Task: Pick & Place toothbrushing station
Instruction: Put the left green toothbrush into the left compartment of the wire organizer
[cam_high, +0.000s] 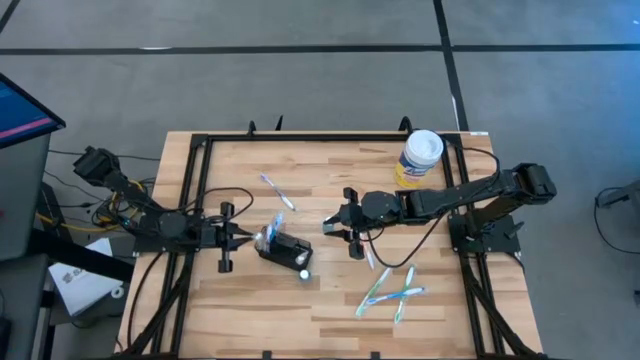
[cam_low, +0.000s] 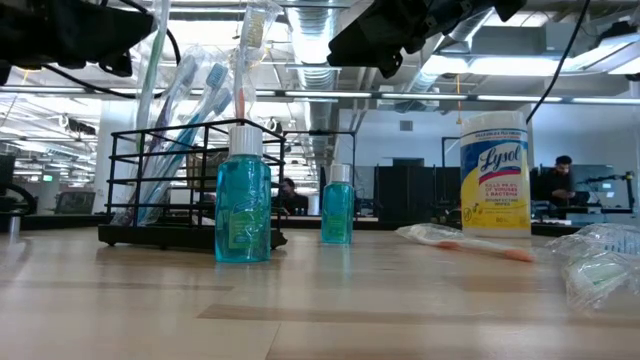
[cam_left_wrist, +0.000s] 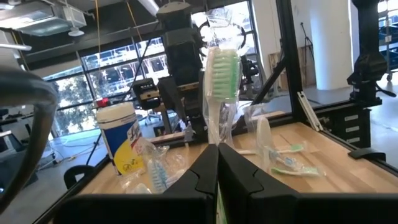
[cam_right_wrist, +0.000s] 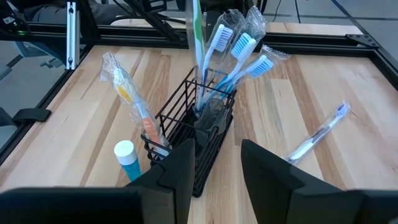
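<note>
The toothbrushing station (cam_high: 287, 250) is a black wire rack left of the table's middle. It holds several wrapped toothbrushes (cam_right_wrist: 239, 46) and shows from the side in the low view (cam_low: 190, 190). My left gripper (cam_high: 248, 237) sits just left of the rack, shut on a wrapped green toothbrush (cam_left_wrist: 222, 74). My right gripper (cam_high: 340, 228) hangs open to the right of the rack, above the table. Its fingers (cam_right_wrist: 186, 165) stand apart with nothing between them. An orange wrapped toothbrush (cam_right_wrist: 127, 93) stands inside the rack. My left gripper pinches the green toothbrush's handle (cam_left_wrist: 217, 134) between its two fingers, below the bristle head. The fingers come in about level from the table's left and lie across the handle. The brush stands upright, head up. Its lower stem (cam_right_wrist: 197, 56) runs down into the rack.
A yellow canister with a white lid (cam_high: 420, 158) stands at the far right. Several wrapped toothbrushes (cam_high: 390, 292) lie near the right front, and one (cam_high: 278, 192) lies behind the rack. Two blue bottles (cam_low: 243, 200) (cam_low: 337, 205) stand by the rack. Black rails (cam_high: 190, 190) frame the table.
</note>
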